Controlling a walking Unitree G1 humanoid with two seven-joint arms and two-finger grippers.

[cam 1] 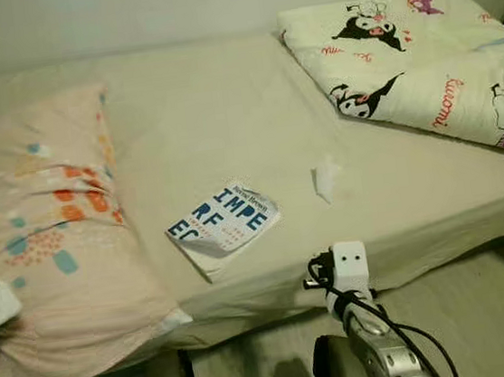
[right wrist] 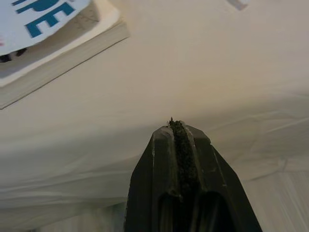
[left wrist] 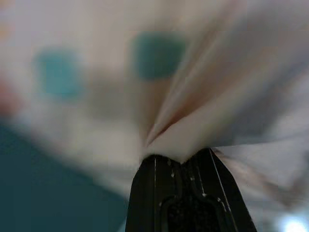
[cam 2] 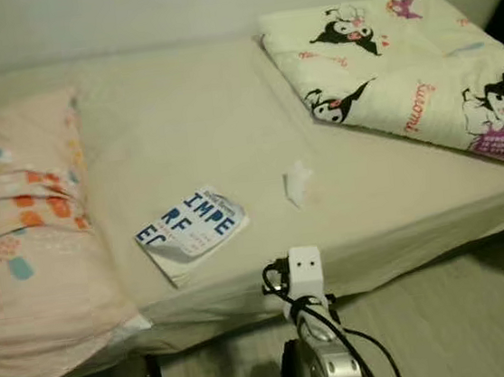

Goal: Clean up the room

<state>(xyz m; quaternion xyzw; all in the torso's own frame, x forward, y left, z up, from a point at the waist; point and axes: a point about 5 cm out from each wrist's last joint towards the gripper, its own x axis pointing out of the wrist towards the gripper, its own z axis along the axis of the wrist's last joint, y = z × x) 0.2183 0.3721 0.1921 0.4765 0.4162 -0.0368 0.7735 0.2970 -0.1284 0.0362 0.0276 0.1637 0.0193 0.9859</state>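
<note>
Right gripper is hovering at the near edge of the bed, its two black fingers pressed together with nothing between them; in the head views its white wrist block is sitting at about 6 o'clock, just below the mattress edge. Left gripper is pinching a fold of the pillow, fingers clamped on the fabric, at about 8 o'clock. A paperback book is lying flat near the bed's front edge, just beside the pillow's right side, its lower cover corner curling up; large blue letters reading "IMPE", "RF" and "EC" are showing on the white cover, smaller print being too fine to read. A crumpled white tissue is resting at the book's 3 o'clock, apart from it. A folded quilt is occupying the 1 to 2 o'clock corner, printed with black-and-white cartoon figures and red script that appears to read "kuromi". Bare sheet is lying open between pillow and quilt, toward 12 o'clock, up to the wall.
</note>
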